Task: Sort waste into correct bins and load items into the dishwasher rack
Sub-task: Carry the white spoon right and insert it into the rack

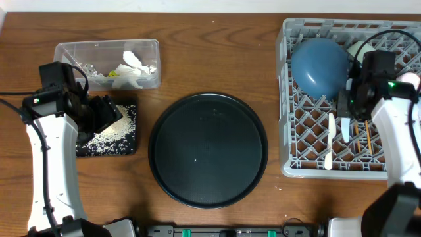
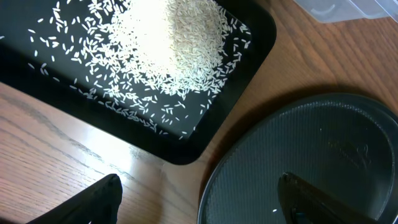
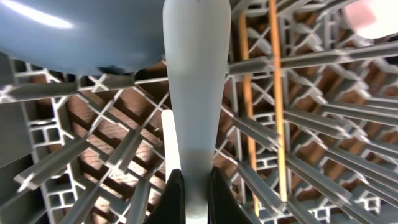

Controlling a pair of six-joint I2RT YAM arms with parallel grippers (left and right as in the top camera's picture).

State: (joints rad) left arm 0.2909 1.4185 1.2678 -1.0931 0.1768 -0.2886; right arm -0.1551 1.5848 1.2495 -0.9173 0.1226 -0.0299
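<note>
My right gripper [image 3: 191, 198] is shut on the handle of a pale-blue knife [image 3: 193, 93], held over the grey dishwasher rack [image 1: 287, 79] just below the large blue bowl [image 1: 320, 64]. A white knife [image 1: 329, 141] and two wooden chopsticks [image 3: 277, 93] lie on the rack floor. My left gripper [image 2: 199, 199] is open and empty, hovering by the shallow black tray [image 1: 85, 146]. Loose rice [image 2: 168, 50] is heaped in that tray. The clear tub [image 1: 69, 51] behind it holds crumpled white tissues [image 1: 135, 62] and wrappers.
A large round black tray [image 1: 208, 150] sits in the middle of the wooden table, close to the rice tray's right edge. A white cup [image 1: 360, 49] stands in the rack behind the blue bowl. Upright pegs [image 3: 323, 124] crowd the rack floor.
</note>
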